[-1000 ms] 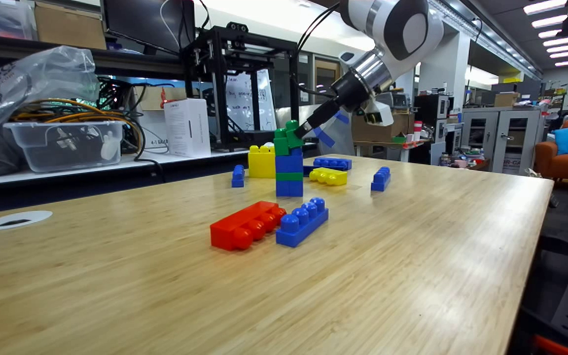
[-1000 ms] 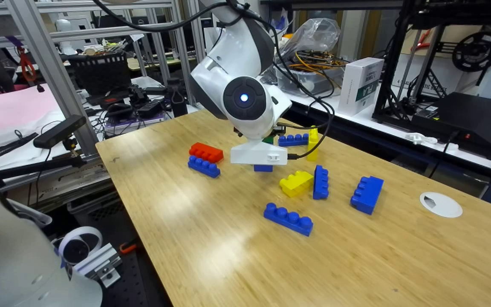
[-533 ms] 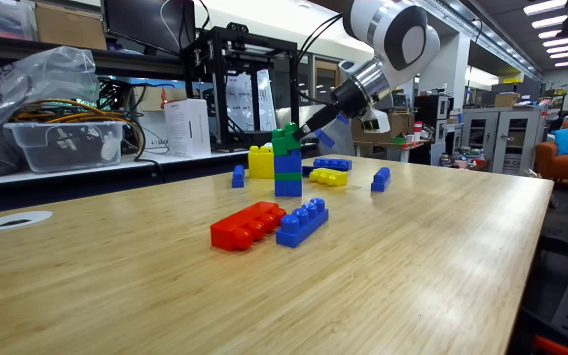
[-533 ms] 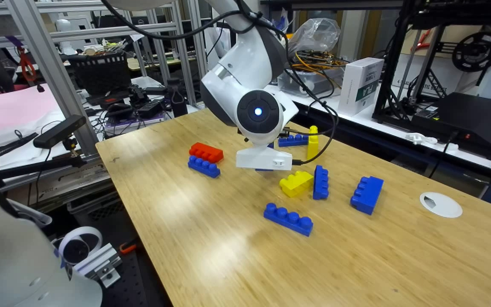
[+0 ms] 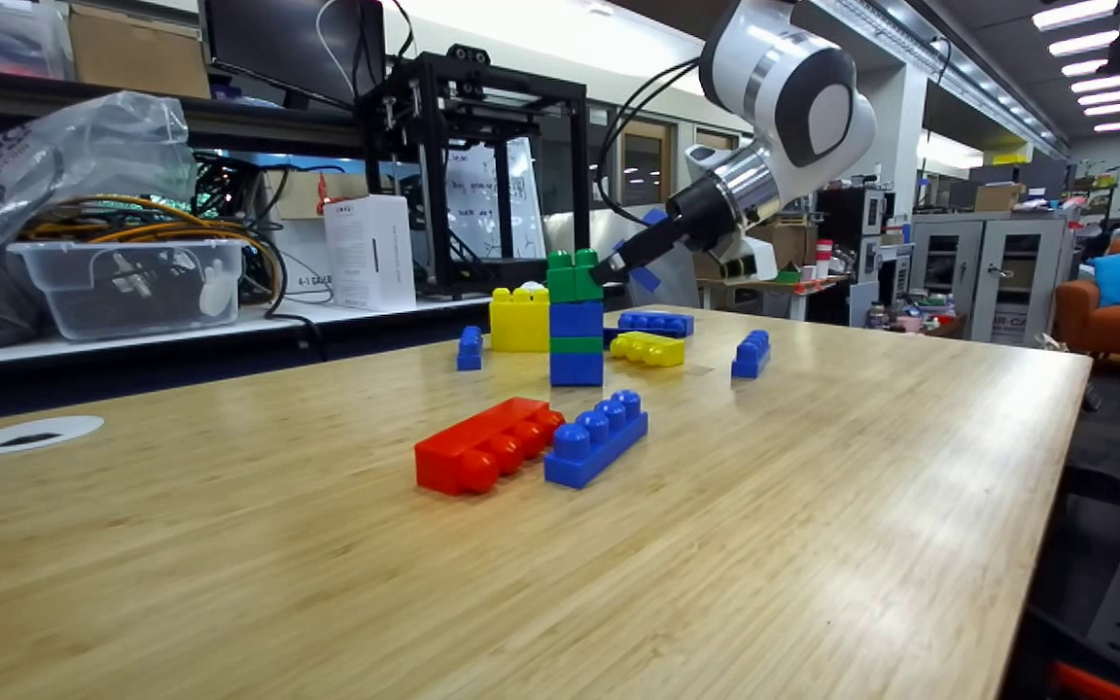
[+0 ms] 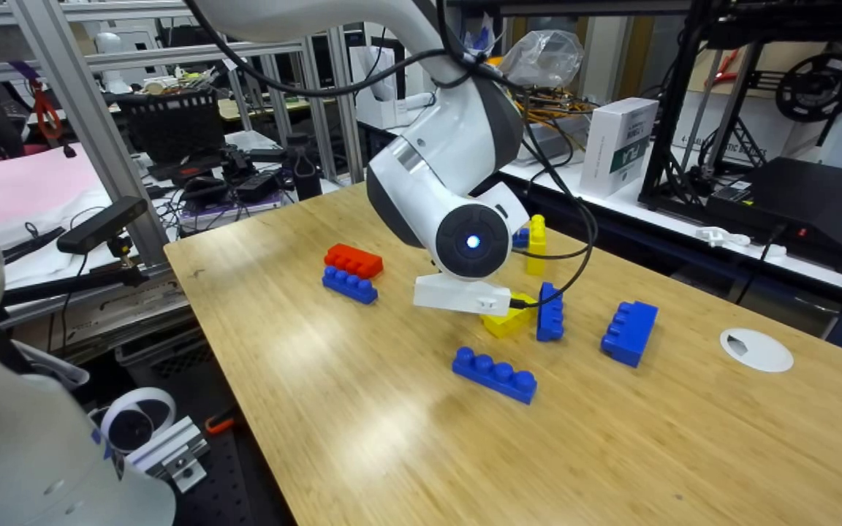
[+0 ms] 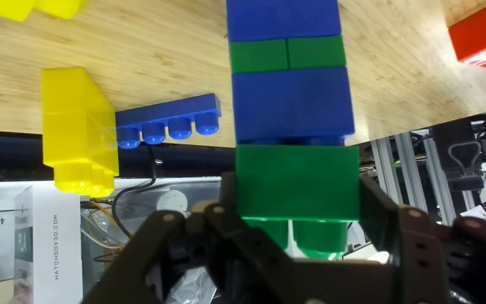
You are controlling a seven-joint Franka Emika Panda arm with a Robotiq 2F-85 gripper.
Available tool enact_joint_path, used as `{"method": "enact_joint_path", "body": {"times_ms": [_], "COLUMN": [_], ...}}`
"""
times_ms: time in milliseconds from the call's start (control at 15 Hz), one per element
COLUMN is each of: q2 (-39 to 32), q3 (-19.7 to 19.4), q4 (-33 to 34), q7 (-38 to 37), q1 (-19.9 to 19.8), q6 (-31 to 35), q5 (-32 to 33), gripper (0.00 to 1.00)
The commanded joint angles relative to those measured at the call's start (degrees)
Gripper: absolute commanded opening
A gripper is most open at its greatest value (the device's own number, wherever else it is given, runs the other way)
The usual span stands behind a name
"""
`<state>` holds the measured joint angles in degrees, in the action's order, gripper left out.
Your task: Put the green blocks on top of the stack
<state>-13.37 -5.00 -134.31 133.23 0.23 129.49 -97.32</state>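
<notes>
The stack (image 5: 577,321) of blue and green bricks stands upright on the table. Two green pieces sit side by side at its top; the green block nearer my gripper (image 5: 587,277) stands upright. In the wrist view my gripper (image 7: 298,181) has a finger against each side of this green block (image 7: 298,194). A thin strip of blue studs shows between it and the stack's blue brick (image 7: 293,103). The farther green piece (image 5: 560,277) is hidden in the wrist view. The arm hides stack and gripper in an exterior view.
A chunky yellow block (image 5: 518,321) stands behind the stack. A red brick (image 5: 477,442) and a blue brick (image 5: 599,442) lie side by side in front. A yellow brick (image 5: 652,348) and several blue bricks lie around; one blue brick (image 6: 495,375) is nearest the robot.
The held green block was tilted and now stands level with the green piece beside it. The stack shifted slightly left, then right. The arm moved lower and toward the right in an exterior view.
</notes>
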Motion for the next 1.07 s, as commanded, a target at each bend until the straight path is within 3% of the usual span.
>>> {"method": "enact_joint_path", "body": {"times_ms": [0, 333, 400, 600, 1000], "q2": [-0.7, 0.6, 1.0, 2.1, 6.2], "q3": [0.2, 0.7, 1.0, 2.0, 5.1], "q4": [-0.2, -1.1, -1.5, -2.9, -5.6], "q7": [1.9, 4.4, 5.6, 9.0, 10.1], "q1": [-0.5, 0.6, 1.2, 2.9, 6.4], "q6": [-0.1, 2.9, 4.5, 10.2, 22.1], "q5": [0.8, 1.0, 0.8, 0.6, -0.3], "gripper": [0.44, 0.44, 0.92, 1.00, 1.00]}}
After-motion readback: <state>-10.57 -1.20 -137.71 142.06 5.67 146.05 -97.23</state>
